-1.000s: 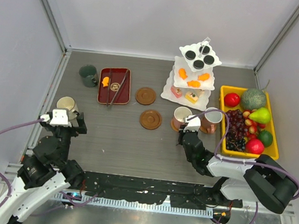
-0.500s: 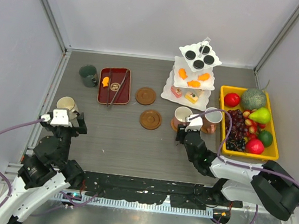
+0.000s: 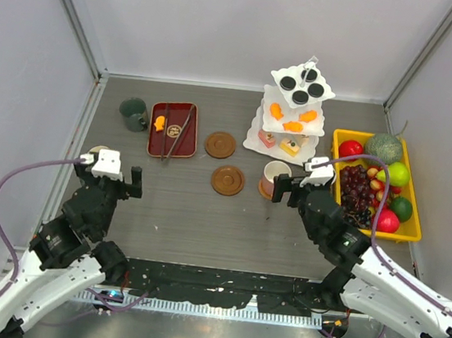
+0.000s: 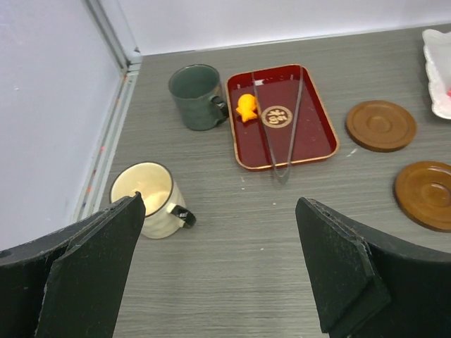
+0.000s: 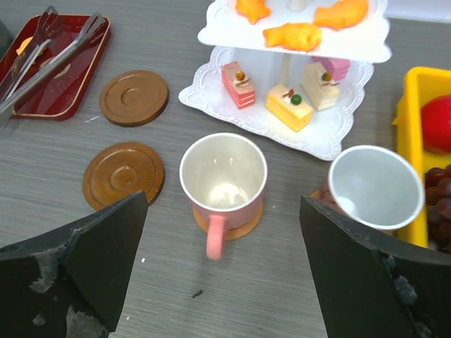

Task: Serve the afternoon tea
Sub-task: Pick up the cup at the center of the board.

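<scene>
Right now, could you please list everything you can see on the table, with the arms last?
stand: one, white, three tiers, far right
black round sweets: four, top tier
orange sweets: three, middle tier; one on the red tray
cakes: four, pink and yellow, bottom tier
pink mugs: two, before the stand
green mug: one, dark, far left
cream mug: one, near left
coasters: two bare, brown, centre; one under each pink mug
red tray: one, far left
tongs: one, metal, on it
fruit tray: one, yellow, right
left gripper: black, open, empty
right gripper: black, open, empty
</scene>
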`<state>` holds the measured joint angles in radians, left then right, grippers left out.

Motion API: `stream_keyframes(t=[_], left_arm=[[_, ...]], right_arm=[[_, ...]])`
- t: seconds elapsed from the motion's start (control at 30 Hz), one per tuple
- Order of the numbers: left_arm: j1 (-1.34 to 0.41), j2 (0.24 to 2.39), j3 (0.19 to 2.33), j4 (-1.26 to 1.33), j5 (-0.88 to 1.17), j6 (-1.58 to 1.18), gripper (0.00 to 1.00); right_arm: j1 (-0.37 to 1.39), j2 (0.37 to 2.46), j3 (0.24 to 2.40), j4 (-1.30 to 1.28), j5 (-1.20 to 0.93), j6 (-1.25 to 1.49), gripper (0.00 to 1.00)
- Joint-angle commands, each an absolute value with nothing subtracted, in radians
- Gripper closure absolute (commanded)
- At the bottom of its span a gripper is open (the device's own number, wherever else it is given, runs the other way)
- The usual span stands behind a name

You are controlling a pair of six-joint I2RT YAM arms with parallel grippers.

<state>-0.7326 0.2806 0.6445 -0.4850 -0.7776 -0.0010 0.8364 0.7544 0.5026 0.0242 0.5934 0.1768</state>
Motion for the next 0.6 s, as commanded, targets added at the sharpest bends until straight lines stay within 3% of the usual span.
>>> stream_keyframes(t=[0.0,0.13,0.27,0.57], left_arm=[[-0.724,0.411,0.762,-0.547,-0.701,-0.084,0.01],[-0.629,0.537,0.851,-0.613,-0.614,-0.139,0.01],[-0.349,0.629,0.934,-0.657,-0.376,-0.202,0.04],[-0.007,0.810,0.976,-0.650,-0.367,-0.297,0.08]], right_arm=[[0.822,0.733,0.668,-0.332,0.614,0.170,0.04],[0.816,0.742,0.739,-0.440,0.612,0.178,0.04],[0.815,0.726,0.739,-0.451,0.611,0.175,0.04],[0.815,0.686,0.747,-0.469,0.578,0.167,0.04]])
